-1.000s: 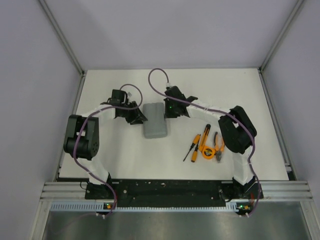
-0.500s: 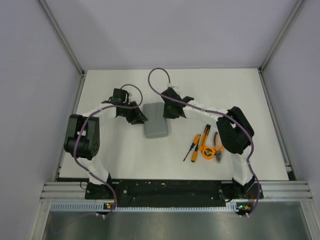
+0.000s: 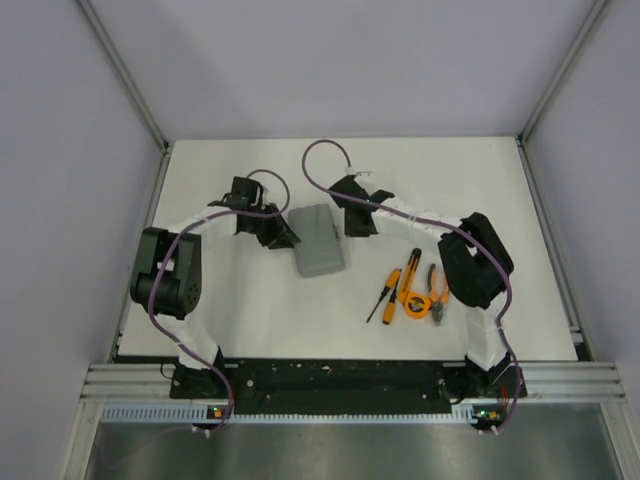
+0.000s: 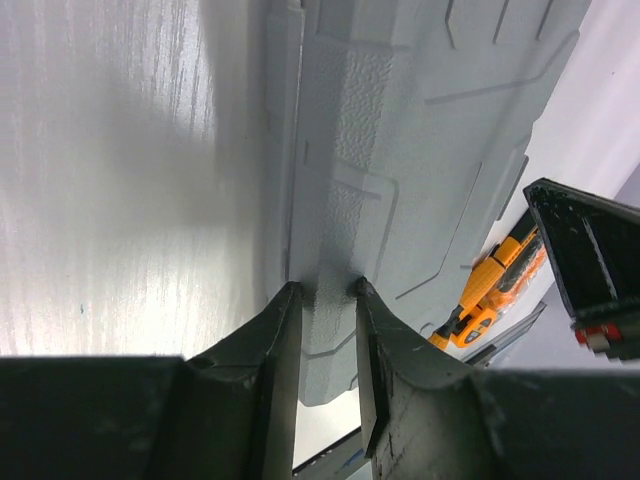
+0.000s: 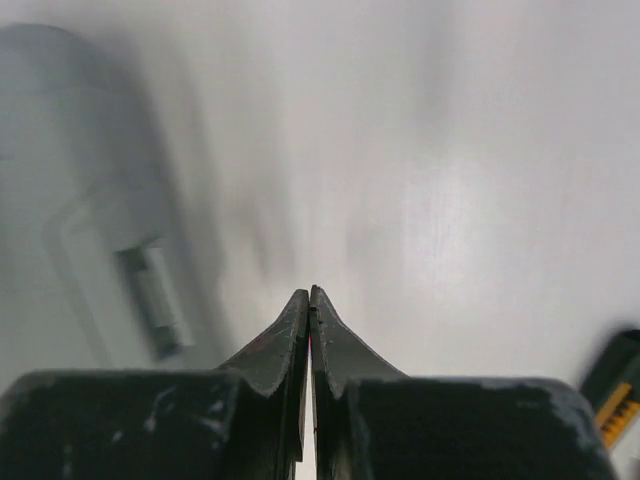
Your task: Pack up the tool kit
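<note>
Right gripper [image 5: 309,296] sitting bottom centre, fingers pressing together; grey case [image 5: 70,210] (blurred, latch showing) lying at left; orange-and-black tool [image 5: 622,395] peeking in at lower right.

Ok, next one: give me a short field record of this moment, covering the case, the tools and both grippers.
case: grey, lid closed, flat on the table
left gripper: closed on a raised part of the case's edge
right gripper: shut, empty, over bare table beside the case
loose tools: screwdrivers, pliers, tape measure, on the table right of the case
packed so far: nothing
</note>
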### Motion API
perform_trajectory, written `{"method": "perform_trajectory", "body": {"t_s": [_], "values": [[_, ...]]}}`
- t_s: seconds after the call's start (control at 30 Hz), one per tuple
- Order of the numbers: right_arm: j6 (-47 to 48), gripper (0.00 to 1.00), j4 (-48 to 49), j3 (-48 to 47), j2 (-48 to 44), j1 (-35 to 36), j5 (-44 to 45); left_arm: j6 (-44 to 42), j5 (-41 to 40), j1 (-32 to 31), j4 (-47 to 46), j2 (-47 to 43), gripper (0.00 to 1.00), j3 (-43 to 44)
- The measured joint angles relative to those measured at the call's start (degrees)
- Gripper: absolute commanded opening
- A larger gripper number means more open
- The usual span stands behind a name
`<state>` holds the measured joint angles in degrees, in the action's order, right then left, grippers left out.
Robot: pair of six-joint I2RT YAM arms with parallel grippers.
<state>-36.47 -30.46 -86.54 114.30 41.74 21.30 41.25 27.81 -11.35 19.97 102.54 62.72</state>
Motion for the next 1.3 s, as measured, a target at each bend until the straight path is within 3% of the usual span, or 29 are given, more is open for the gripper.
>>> {"method": "perform_trajectory", "body": {"t_s": [0.23,0.27,0.33,0.47,0.53,0.63,0.73,0.93,1.3], "values": [[3.54,0.0,-8.92,1.7,-0.02,-4.09,5.18,-0.02,0.0,0.42,0.9,0.0,0.0,0.35],[4.0,0.0,-9.46,1.68,-0.02,-4.22,5.09,-0.02,0.02,0.42,1.07,-0.02,0.04,0.44],[4.98,0.05,-10.27,1.49,-0.24,-4.09,4.15,-0.2,-0.04,0.46,1.44,-0.04,0.19,0.7],[6.86,0.23,-11.1,-0.94,-1.49,-3.98,1.03,-0.9,-0.66,0.46,2.54,-0.04,0.51,1.42],[8.09,0.36,-10.4,-2.16,-2.67,-3.98,-1.4,-1.46,-2.1,0.48,3.61,-0.04,0.57,1.66],[10.34,0.47,-8.0,-2.51,-4.46,-4.0,-6.25,-2.32,-3.21,0.61,4.85,-0.04,0.59,1.77],[12.59,0.49,-3.82,-1.73,-5.09,-3.98,-12.02,-3.21,-3.61,0.68,5.49,-0.04,0.58,2.23],[14.84,0.4,1.09,0.39,-4.76,-3.98,-19.15,-3.98,-3.56,0.7,5.75,0.0,0.54,2.56],[14.93,0.36,3.87,-1.01,0.46,-3.98,-23.17,-5.92,-2.86,0.7,5.7,0.24,0.53,2.82]]}}
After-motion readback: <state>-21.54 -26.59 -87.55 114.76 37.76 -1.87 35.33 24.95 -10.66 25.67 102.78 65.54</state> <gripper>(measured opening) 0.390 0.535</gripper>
